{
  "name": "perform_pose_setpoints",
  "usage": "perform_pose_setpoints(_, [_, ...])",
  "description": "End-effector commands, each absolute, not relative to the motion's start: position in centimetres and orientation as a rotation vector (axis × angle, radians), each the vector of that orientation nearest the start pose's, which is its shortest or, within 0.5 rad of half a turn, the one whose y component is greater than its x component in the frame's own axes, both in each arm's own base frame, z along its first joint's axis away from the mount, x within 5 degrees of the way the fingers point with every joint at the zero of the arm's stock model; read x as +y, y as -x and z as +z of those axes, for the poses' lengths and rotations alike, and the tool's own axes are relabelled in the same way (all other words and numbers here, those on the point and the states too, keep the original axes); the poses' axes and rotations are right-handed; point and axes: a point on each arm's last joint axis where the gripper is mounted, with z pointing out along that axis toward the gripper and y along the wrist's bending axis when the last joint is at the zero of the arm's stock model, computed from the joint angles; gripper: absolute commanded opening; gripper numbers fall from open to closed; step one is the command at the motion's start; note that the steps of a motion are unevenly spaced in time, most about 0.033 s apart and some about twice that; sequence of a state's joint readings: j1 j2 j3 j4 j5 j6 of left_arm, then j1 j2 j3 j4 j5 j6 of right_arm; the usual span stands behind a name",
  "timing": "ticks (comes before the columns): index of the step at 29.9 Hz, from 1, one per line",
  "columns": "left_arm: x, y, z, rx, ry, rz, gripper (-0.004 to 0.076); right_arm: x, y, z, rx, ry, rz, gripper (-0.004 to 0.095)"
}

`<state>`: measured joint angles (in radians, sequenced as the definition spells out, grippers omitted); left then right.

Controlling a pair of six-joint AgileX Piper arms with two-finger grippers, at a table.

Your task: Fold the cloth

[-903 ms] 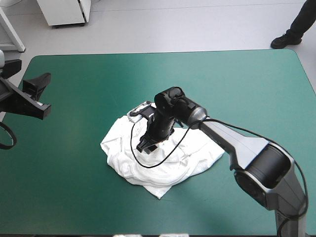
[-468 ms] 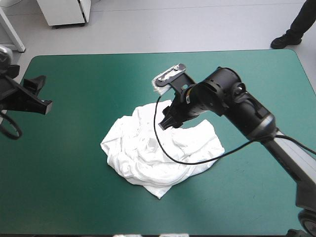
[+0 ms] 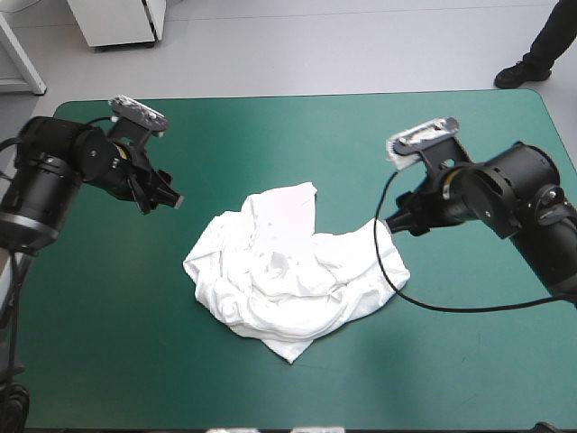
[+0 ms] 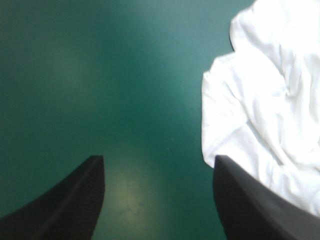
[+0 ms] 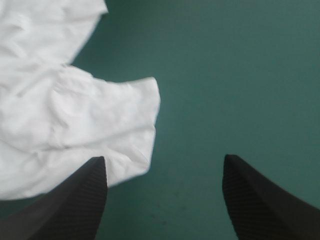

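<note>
Since both pairs of black fingers are seen standing wide apart in the wrist views, nothing is being gripped by either arm right now. The left gripper is spread open with only bare teal-green cover framed between its tips. The right gripper is released in the same way, with the shirt's edge partly between its tips. From the left wrist, the white T-shirt is seen off to one side of the gripper, its rumpled edge running past one finger. Pretty sure no contact is made there, but it can't really be told from that angle. From the right wrist, a rounded lobe of the shirt is seen ahead of the other gripper's finger, reaching partly between the tips. In the high view, the T-shirt is found as a crumpled heap around the middle of the table, a bit toward the near edge, with one flap laid out pointing at the far edge. The left gripper is held over open cover, apart from the heap on its right. The right gripper is held near the heap's right-hand lobe.
</note>
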<state>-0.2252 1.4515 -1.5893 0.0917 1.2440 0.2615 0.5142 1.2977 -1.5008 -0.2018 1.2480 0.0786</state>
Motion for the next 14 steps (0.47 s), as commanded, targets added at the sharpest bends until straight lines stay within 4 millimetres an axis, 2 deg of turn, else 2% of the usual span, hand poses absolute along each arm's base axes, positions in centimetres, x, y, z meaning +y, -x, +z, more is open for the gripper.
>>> perform_pose_setpoints(1, [-6.2,-29.3,38.8,2.523,-0.639,0.103,0.0489,7.4,-20.6,41.1,2.488,0.448,-0.074,0.0621])
perform_pose_setpoints(4, [-6.5,-30.5,35.5,2.605,-0.667,0.099,0.0492,6.0,-19.4,38.7,2.561,0.423,-0.108,0.0621])
perform_pose_setpoints(8, [-7.2,-32.1,32.1,2.666,-0.689,0.034,0.0494,5.2,-18.1,36.8,2.611,0.412,-0.121,0.0621])
perform_pose_setpoints(14, [-8.2,-34.5,27.6,2.767,-0.734,-0.038,0.0493,5.3,-17.9,36.2,2.636,0.416,-0.099,0.0621])
